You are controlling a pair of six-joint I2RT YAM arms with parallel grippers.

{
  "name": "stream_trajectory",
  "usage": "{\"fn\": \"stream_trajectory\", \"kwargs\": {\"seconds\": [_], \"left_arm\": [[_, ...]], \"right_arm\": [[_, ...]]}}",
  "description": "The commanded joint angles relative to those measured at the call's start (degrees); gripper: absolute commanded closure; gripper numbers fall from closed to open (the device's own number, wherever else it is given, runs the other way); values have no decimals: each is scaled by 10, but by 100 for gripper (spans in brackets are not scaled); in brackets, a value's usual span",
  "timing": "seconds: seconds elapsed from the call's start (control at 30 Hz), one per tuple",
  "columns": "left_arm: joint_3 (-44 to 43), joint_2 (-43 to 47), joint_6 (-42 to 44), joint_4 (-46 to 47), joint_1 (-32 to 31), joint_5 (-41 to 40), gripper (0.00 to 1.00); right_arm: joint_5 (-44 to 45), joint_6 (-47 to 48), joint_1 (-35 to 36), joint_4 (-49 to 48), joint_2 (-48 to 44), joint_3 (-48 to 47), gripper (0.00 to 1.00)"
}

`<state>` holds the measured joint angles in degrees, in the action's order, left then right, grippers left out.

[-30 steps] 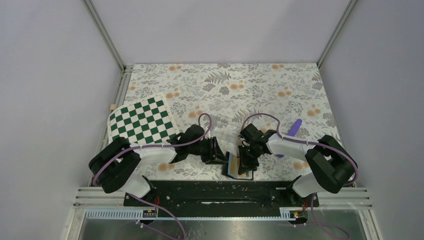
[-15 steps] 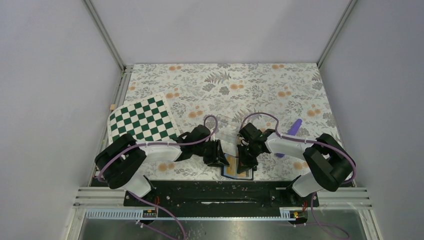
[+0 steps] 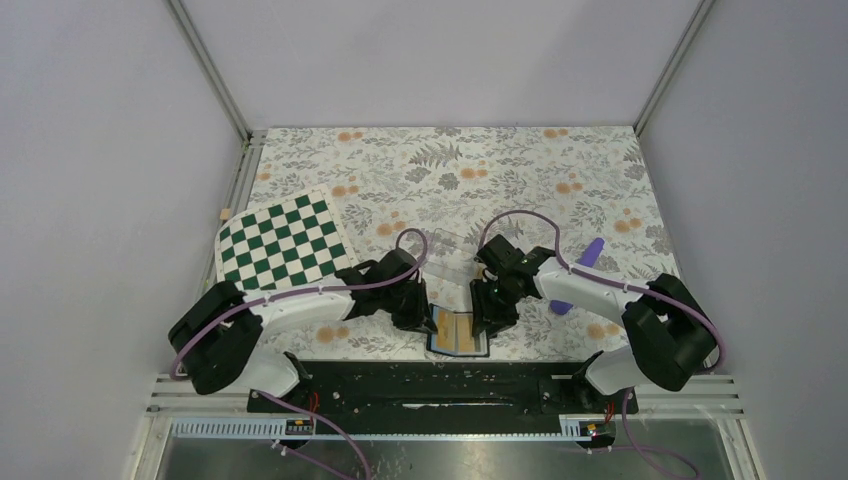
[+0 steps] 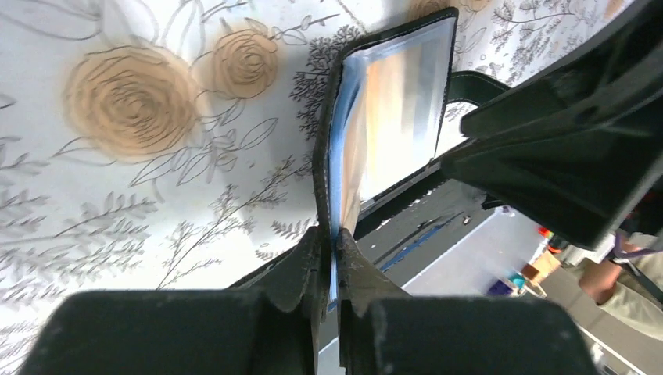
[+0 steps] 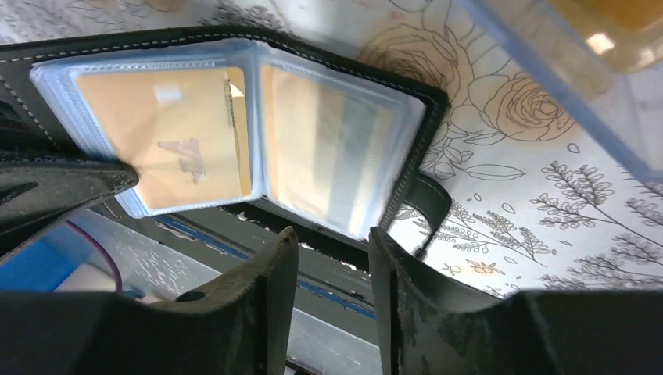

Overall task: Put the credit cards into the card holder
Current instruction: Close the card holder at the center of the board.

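As card holder (image 5: 262,117) holds credit cards (image 5: 168,133), L claw (image 4: 332,242) grips it, R claw (image 5: 332,238) released.

Illumination is bright and diffuse; shadows on the bench (image 3: 500,170) are faint. The card holder (image 4: 399,117) is motion-blurred in the left wrist view; glare marks its pockets in the right.

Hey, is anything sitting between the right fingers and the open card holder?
Nothing visible. The right fingers stand open right at the card holder's edge, with only air between. The left fingers pinch one edge of it, off to the side.
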<state>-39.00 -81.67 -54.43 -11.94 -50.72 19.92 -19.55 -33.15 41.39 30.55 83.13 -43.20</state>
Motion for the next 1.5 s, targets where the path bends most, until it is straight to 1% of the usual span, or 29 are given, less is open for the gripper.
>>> {"fn": "stream_trajectory", "kwargs": {"seconds": [0.0,0.2,0.33,0.5,0.7,0.77,0.93,1.1,1.2,1.23,1.27,1.3,1.37,1.47], "left_arm": [[-32,49,45,-103,3,-70,100],[-56,74,69,-202,4,-109,100],[-73,75,72,-243,3,-131,100],[-89,69,72,-257,4,-136,100],[-103,65,74,-266,2,-138,100],[-105,64,75,-270,2,-138,100],[-106,58,77,-270,0,-136,100],[-111,51,78,-269,-3,-135,100],[-113,49,79,-269,-4,-135,100],[-113,49,80,-270,-3,-136,100],[-113,49,80,-270,-4,-136,100],[-112,50,79,-270,-4,-138,100],[-110,50,78,-270,-3,-137,100],[-109,50,78,-270,-5,-136,100]], "right_arm": [[54,44,15,72,-18,-62,52],[71,44,40,86,-3,-99,44],[85,35,55,84,16,-106,40],[104,27,67,79,45,-107,38],[100,23,74,64,65,-108,38],[95,23,78,63,66,-115,37],[95,21,98,60,62,-138,31],[102,20,115,64,92,-168,30],[112,23,118,78,113,-191,33],[119,24,119,85,118,-198,36],[127,24,119,92,123,-203,43],[138,24,119,100,126,-208,45],[155,24,119,113,132,-214,55],[167,27,119,120,138,-212,63]]}}
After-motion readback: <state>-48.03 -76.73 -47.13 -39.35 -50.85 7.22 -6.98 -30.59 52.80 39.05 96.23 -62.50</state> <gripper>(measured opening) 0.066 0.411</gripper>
